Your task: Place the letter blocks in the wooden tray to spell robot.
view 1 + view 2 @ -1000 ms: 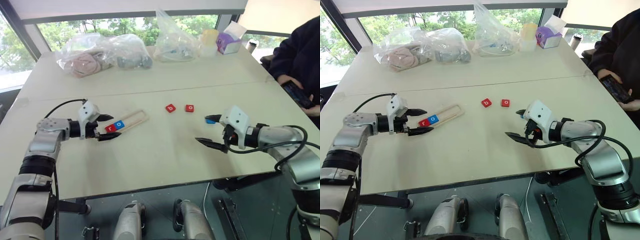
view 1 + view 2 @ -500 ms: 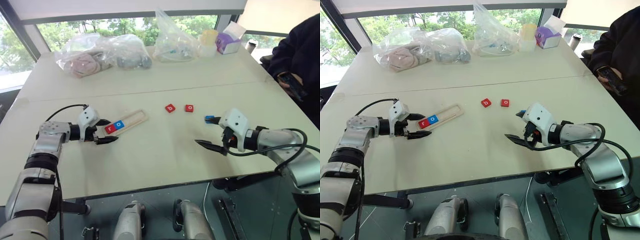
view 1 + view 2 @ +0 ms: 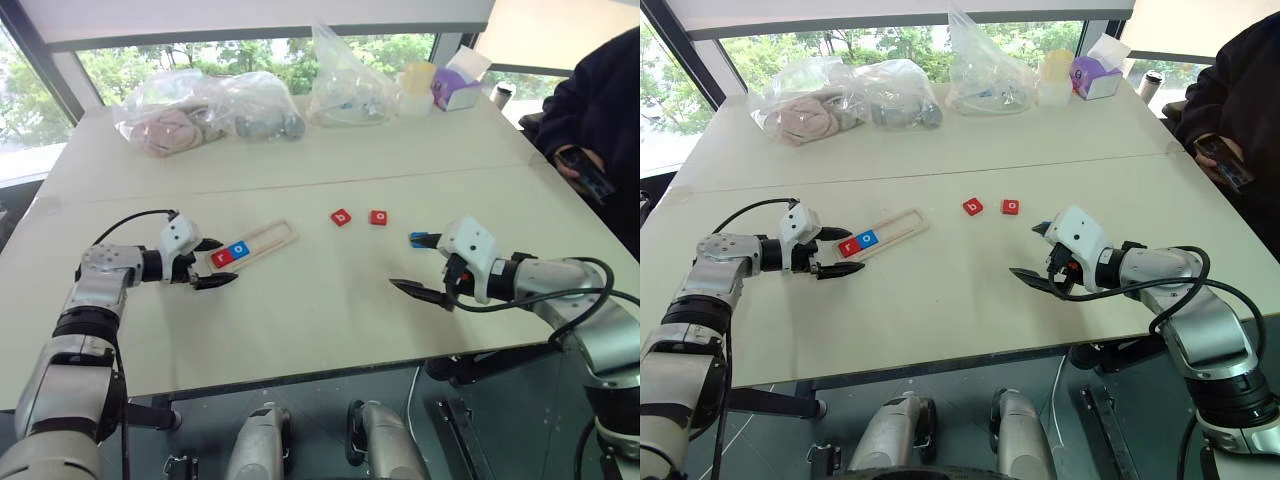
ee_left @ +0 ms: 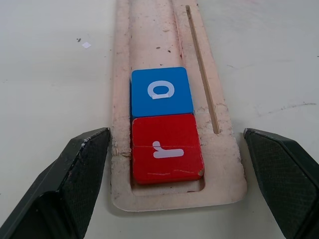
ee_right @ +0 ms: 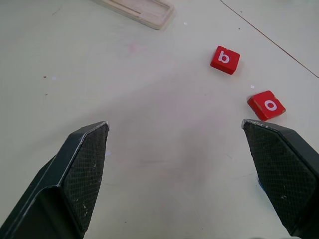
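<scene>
**Inspector:** State of the work at the time of inspection?

**Assistant:** Two of five done. The wooden tray point(image 4: 224, 164) lay on the table's left half, angled away from the robot. A red "r" block point(image 4: 166, 148) sat at its near end, with a blue "o" block point(image 4: 160, 91) touching it in the next place. The remaining length of the tray was bare.

**Inspector:** And the outstanding pieces?

**Assistant:** A red "b" block point(image 3: 342, 216) and a red "o" block point(image 3: 379, 216) lay loose near the table's middle, close to each other and well apart from the tray. A small blue piece point(image 3: 420, 238) showed just beside the right gripper's upper finger; I judged it the last block, though its letter could not be read.

**Inspector:** The grippers?

**Assistant:** The left gripper point(image 4: 174, 199) had its fingers spread wide, one on either side of the tray's near end, gripping nothing. The right gripper point(image 3: 425, 264) hung over bare table, fingers likewise wide apart and empty. I judged the "b" to be next in order.

**Inspector:** Surface and surroundings?

**Assistant:** A pale table point(image 3: 330, 310) made of two tops butted together, faintly scuffed. Along the far edge stood clear plastic bags point(image 3: 205, 105) of goods, a pale yellow cup point(image 3: 418, 82) and a purple box point(image 3: 458, 85). Windows behind gave onto trees. A person in dark clothing point(image 3: 600, 110) sat at the right, holding a phone point(image 3: 588, 175).
</scene>
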`<action>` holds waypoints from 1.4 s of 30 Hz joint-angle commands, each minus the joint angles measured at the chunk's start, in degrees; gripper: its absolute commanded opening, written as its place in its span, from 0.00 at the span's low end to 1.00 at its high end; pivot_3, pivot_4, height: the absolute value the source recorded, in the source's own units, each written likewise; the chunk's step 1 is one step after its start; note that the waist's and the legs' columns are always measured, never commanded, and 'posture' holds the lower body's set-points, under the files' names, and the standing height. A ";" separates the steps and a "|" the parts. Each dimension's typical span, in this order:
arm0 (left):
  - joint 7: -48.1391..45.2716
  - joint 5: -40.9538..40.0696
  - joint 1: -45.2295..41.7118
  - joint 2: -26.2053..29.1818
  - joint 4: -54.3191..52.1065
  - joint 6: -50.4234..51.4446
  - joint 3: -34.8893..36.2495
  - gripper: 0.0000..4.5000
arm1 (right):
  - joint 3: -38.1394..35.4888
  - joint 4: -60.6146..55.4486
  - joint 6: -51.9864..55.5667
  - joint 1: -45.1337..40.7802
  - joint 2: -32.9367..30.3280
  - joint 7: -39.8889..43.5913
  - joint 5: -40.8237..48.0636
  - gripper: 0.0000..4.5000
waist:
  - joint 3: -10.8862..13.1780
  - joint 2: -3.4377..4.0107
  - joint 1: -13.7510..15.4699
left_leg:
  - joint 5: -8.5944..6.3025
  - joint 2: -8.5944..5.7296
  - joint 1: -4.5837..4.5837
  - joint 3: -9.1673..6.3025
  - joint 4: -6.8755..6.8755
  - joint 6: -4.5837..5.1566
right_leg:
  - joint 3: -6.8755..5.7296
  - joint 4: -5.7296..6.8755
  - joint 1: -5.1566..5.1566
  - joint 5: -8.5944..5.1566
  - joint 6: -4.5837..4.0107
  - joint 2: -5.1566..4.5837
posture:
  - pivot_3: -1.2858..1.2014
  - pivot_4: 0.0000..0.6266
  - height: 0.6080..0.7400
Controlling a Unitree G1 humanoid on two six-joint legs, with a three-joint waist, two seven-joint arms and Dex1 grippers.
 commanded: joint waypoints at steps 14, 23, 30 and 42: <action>-1.32 0.55 7.73 -2.81 -13.83 2.66 -3.03 0.73 | -0.19 -1.37 -0.83 -1.15 -0.40 -0.27 -0.24 1.00 | -0.05 0.03 0.14 | 0.00 0.00 0.03 -0.02 -0.04 0.00 | 0.01 -0.03 0.02 0.00 0.00 -0.12 | 0.52 0.24 0.89; -3.23 0.18 10.14 -7.96 -27.21 9.19 -7.13 0.73 | -0.02 -1.63 -0.83 -1.16 -0.50 -0.36 -0.38 1.00 | -0.05 0.02 0.35 | -0.03 -0.12 -0.02 -0.01 -0.04 0.06 | 0.00 -0.11 0.04 -0.01 0.03 -0.25 | 0.52 0.24 0.89; -1.01 2.33 8.78 -11.70 -28.38 11.19 -9.80 0.73 | -0.18 -2.63 -0.44 -0.41 -0.29 -1.26 -0.27 1.00 | -0.05 0.02 0.86 | -0.02 -0.12 0.00 -0.03 -0.03 0.06 | 0.00 -0.10 0.05 -0.01 0.03 -0.24 | 0.52 0.24 0.89; -0.15 5.37 5.66 -12.95 -24.98 10.35 -11.98 0.73 | 0.66 -3.21 -0.52 0.25 0.26 -2.53 -0.32 1.00 | -0.05 0.01 1.67 | -0.01 -0.13 -0.01 -0.06 -0.01 0.07 | -0.01 -0.15 0.08 -0.02 0.04 -0.24 | 0.52 0.24 0.89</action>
